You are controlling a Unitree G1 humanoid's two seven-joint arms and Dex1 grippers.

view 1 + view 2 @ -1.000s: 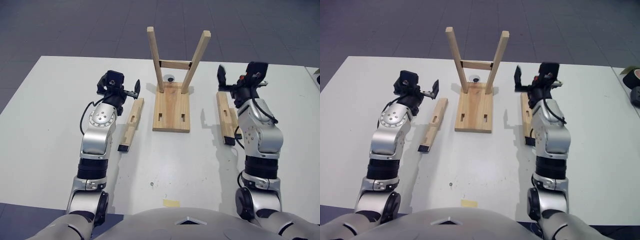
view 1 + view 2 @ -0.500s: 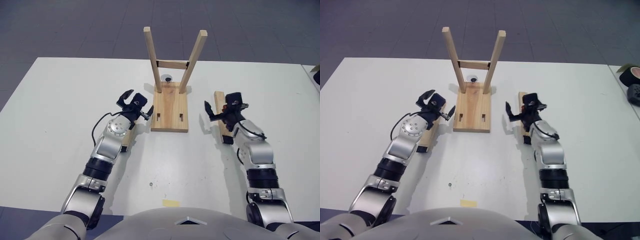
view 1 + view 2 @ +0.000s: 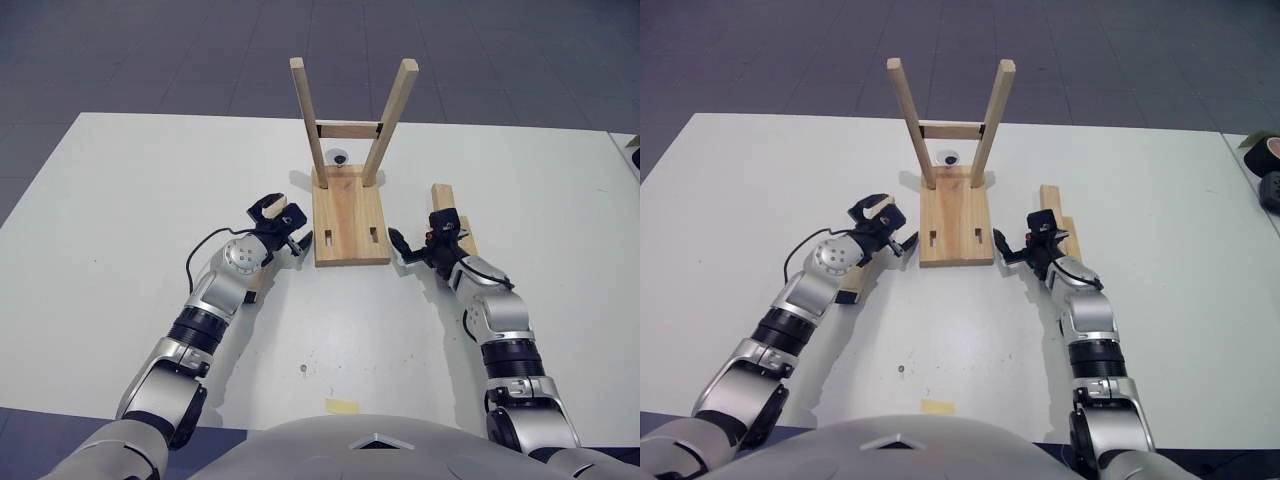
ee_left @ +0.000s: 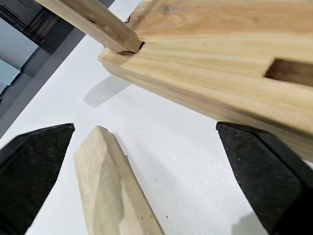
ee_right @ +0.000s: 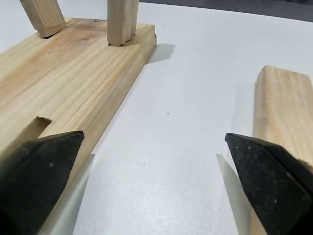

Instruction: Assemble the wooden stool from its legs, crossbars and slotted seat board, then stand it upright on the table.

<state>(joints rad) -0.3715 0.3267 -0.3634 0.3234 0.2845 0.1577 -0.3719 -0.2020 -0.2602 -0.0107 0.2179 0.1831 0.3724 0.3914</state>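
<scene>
- Seat board point(image 3: 350, 215) lies flat at the centre of the bench point(image 3: 120, 180). Two upright legs point(image 3: 307, 120), joined by a crossbar point(image 3: 350, 129), stand in its 12 o'clock end.
- Left gripper point(image 3: 283, 228) sits near the board's 8 o'clock corner. Its jaws are released and grasp nothing, with the end of the left loose leg point(image 4: 110, 196) between them.
- Right gripper point(image 3: 418, 243) sits near the board's 4 o'clock corner, jaws released and empty.
- Right loose leg point(image 5: 281, 137) lies flat at the board's 3 o'clock, apart from it.

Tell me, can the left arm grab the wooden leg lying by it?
Probably yes. The left gripper is open, with the loose leg lying end-first between its fingers and nothing covering it.
</scene>
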